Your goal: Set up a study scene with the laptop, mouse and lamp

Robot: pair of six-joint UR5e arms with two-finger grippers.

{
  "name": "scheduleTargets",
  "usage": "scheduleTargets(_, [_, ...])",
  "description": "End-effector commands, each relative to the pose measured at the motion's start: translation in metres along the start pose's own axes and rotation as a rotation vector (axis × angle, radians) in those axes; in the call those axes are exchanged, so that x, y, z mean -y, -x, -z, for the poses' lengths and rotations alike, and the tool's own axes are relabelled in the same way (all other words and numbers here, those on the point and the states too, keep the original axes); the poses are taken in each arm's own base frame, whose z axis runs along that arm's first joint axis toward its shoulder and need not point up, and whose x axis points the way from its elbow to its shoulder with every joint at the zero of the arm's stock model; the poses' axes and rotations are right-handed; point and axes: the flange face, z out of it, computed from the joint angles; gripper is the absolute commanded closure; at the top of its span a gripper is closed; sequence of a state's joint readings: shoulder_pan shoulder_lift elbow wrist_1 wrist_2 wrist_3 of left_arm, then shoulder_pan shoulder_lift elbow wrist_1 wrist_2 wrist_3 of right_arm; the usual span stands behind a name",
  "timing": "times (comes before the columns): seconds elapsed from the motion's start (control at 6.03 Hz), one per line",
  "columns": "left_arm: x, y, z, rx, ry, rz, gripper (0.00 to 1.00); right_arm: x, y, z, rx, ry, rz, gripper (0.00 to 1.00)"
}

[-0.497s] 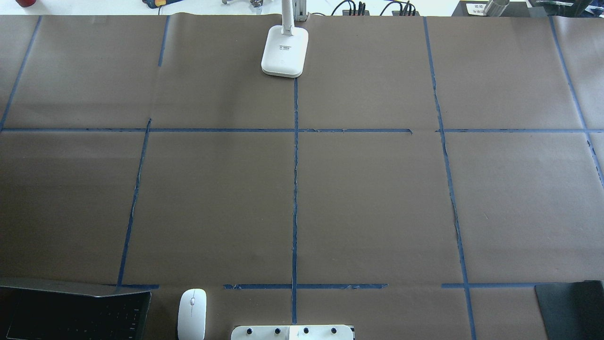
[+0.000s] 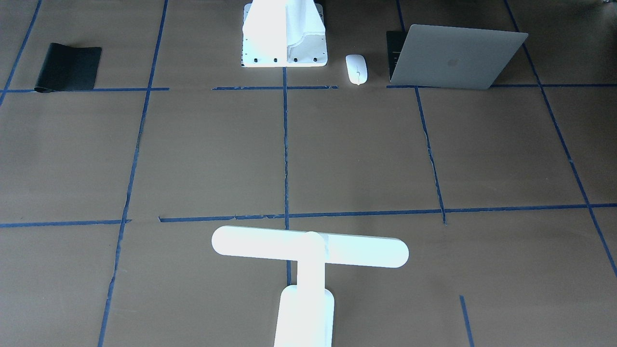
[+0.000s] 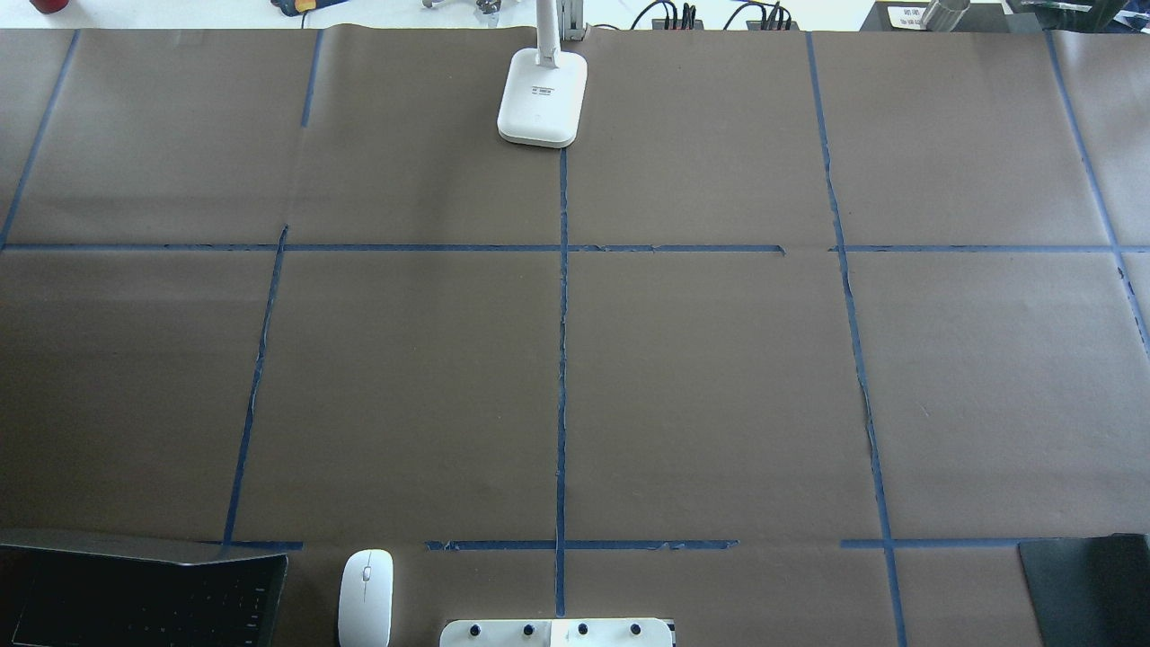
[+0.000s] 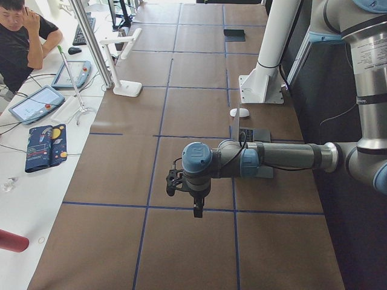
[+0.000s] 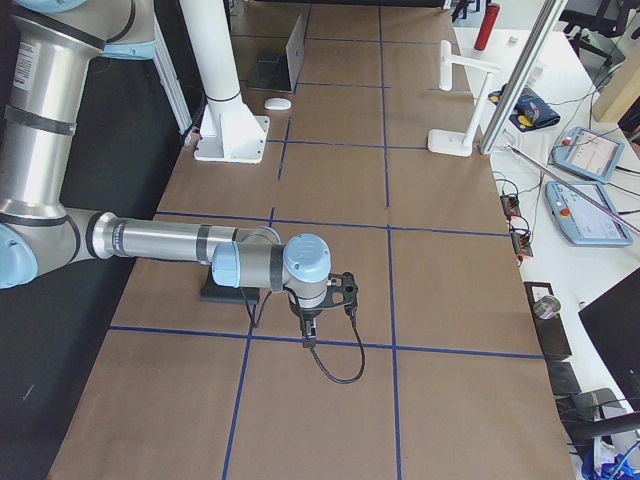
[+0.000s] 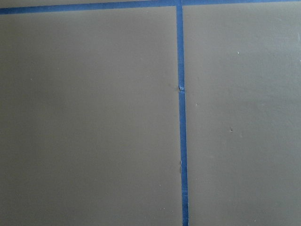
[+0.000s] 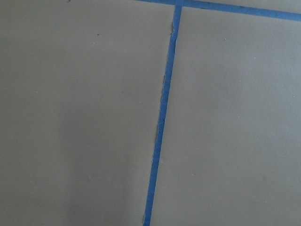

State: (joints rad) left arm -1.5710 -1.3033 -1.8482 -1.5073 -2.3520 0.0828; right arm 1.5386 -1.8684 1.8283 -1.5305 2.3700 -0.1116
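A: Where do things stand, from the left?

B: The laptop (image 3: 135, 598) sits in the near left corner, lid partly raised. The mouse (image 3: 365, 598) lies just to its right, not touching it. The lamp (image 3: 542, 94) stands at the far edge, about centre. A black mat (image 3: 1087, 589) is in the near right corner.

A: And the arms?

B: The left gripper (image 4: 196, 208) hangs over bare paper toward the table's left end, and the right gripper (image 5: 307, 335) does the same at the right end. Whether either pair of jaws is open I cannot tell. Both wrist views show only paper and blue tape.

A: So which step is it?

B: The very first, I'd say, as nothing is arranged yet. The left arm is nearer the laptop, so I'd send it there. The thin edge calls for a careful pinch or a slide toward centre.
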Motion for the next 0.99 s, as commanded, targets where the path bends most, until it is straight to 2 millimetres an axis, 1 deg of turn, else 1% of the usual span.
scheduleTargets(0.0, [0.012, -0.009, 0.003, 0.003, -0.007, -0.016, 0.0, 0.001, 0.002, 0.002, 0.001, -0.004, 0.005, 0.0])
scheduleTargets(0.17, [0.029, -0.018, 0.014, 0.006, -0.034, -0.041, 0.0, 0.001, 0.002, 0.002, 0.001, -0.004, 0.005, 0.0])
scheduleTargets(0.33, [0.055, -0.033, 0.031, 0.006, -0.071, -0.078, 0.0, 0.0, 0.002, 0.001, 0.001, -0.004, 0.006, 0.0])
scheduleTargets(0.5, [0.063, -0.047, 0.043, 0.0, -0.102, -0.112, 0.0, 0.0, 0.003, 0.002, 0.001, -0.006, 0.008, 0.0])
scheduleTargets(0.66, [0.063, -0.053, 0.044, -0.059, -0.113, -0.133, 0.0, 0.001, 0.003, 0.003, 0.0, -0.015, 0.016, 0.0])
scheduleTargets(0.83, [0.068, -0.08, 0.047, -0.106, -0.16, -0.237, 0.0, -0.001, 0.003, 0.002, 0.01, -0.018, 0.018, 0.0])
